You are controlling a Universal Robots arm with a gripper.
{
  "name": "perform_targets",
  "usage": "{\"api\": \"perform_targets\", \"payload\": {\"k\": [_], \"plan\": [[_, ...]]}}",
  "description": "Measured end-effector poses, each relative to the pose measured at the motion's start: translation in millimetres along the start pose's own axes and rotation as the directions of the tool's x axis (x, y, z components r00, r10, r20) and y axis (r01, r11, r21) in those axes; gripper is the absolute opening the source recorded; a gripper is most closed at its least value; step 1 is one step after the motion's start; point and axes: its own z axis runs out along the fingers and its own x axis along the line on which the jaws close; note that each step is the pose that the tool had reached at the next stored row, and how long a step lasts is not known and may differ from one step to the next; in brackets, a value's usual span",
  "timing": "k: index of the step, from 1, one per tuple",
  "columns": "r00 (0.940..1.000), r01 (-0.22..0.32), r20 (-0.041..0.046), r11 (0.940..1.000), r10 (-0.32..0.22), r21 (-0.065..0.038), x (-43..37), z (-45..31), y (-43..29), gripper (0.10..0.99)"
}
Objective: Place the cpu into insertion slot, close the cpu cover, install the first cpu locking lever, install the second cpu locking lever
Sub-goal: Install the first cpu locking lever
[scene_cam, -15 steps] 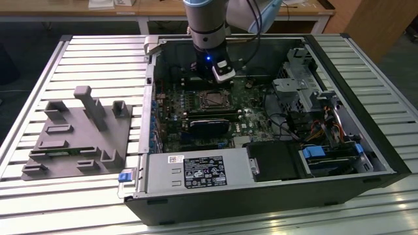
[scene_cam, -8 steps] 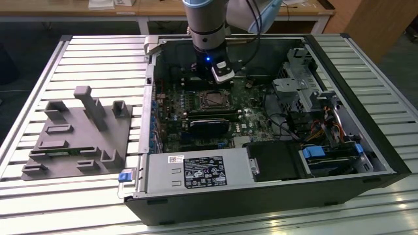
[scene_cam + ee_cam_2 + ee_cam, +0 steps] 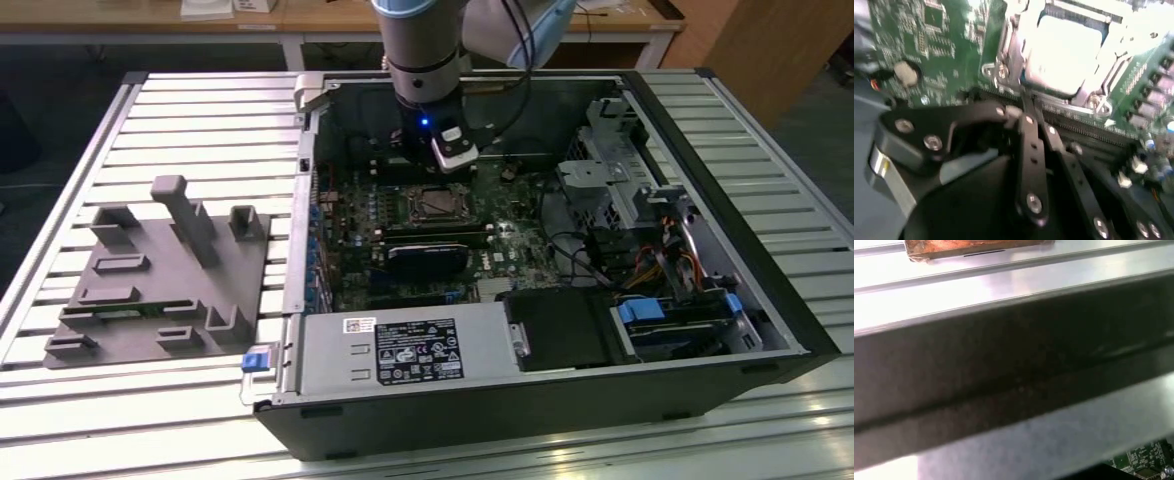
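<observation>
In the second wrist view the pincer (image 3: 1026,107) is sitting clenched, its black fingers (image 3: 1029,150) pressed together with nothing between them, tips hovering just beside the near edge of the insertion slot (image 3: 1004,60). The cpu (image 3: 1066,55) is lying seated in that slot, its pale metal top glaring, and the cpu cover (image 3: 1106,82) is lying closed around it as a thin silver frame. Green motherboard (image 3: 929,45) is spreading out beyond. In the exterior view the arm (image 3: 420,60) is reaching down into the open computer case (image 3: 747,330), with the pincer (image 3: 454,160) hanging just behind the slot (image 3: 435,204). A grey fixture (image 3: 160,275) is resting on the slatted surface (image 3: 80,420), well apart on the exterior view's left.
</observation>
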Motion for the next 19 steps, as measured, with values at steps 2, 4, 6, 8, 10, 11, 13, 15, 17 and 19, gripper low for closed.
{"api": "perform_targets", "payload": {"k": [2, 4, 6, 8, 10, 11, 13, 15, 17, 19], "plan": [[1.0000, -0.001, -0.0007, 1.0000, 0.001, -0.002, 0.1, 0.1, -0.1, 0.106], [1.0000, -0.002, -0.0027, 1.0000, 0.002, -0.009, 0.1, 0.2, -0.1, 0.106], [1.0000, -0.002, -0.0028, 0.9999, 0.002, -0.010, 0.1, 0.3, 0.0, 0.106], [1.0000, -0.002, -0.0027, 0.9999, 0.002, -0.011, -0.2, -0.9, 0.3, 0.106], [1.0000, -0.002, -0.0029, 0.9999, 0.002, -0.010, -0.6, -4.3, 0.7, 0.106], [1.0000, -0.002, -0.0028, 0.9999, 0.002, -0.010, -0.9, -6.1, 1.1, 0.106], [1.0000, -0.002, -0.0028, 0.9999, 0.002, -0.010, -1.6, -10.6, 1.8, 0.106], [1.0000, -0.002, -0.0029, 0.9999, 0.002, -0.010, -2.4, -15.7, 2.7, 0.106], [1.0000, -0.002, -0.0029, 0.9999, 0.002, -0.010, -3.1, -20.4, 3.5, 0.106], [1.0000, -0.002, -0.0029, 0.9999, 0.002, -0.010, -3.5, -23.3, 4.0, 0.106]]}}
